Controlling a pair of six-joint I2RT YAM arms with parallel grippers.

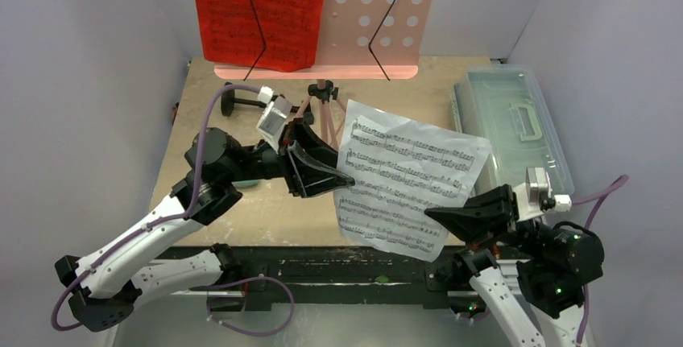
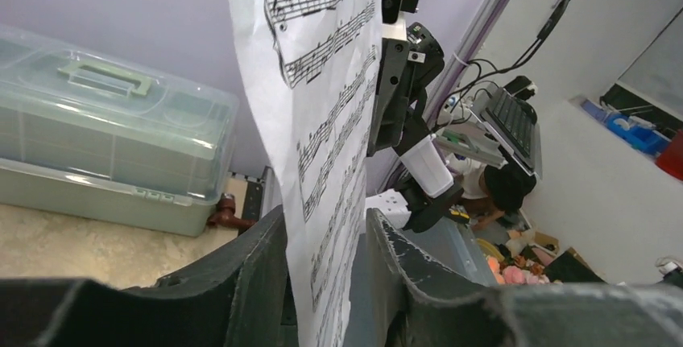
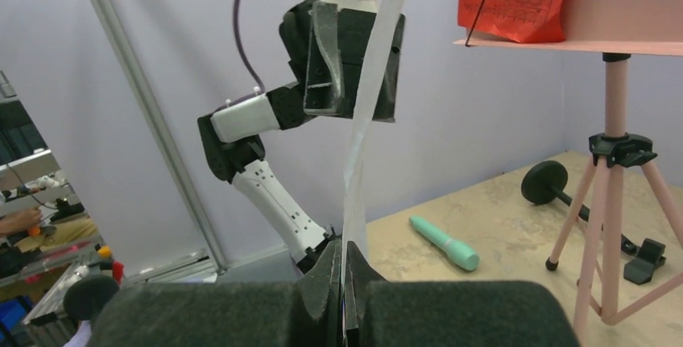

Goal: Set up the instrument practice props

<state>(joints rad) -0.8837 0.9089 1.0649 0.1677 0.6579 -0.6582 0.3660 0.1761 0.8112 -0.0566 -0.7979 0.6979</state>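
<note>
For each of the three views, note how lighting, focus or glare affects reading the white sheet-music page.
Top external: even light, the white sheet-music page crisp, faint reflections on the clear lidded box. Left wrist: staves legible up close, the left gripper soft and dark. Right wrist: page edge-on, no print readable.

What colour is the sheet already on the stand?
The sheet is red; top view shows best.
</note>
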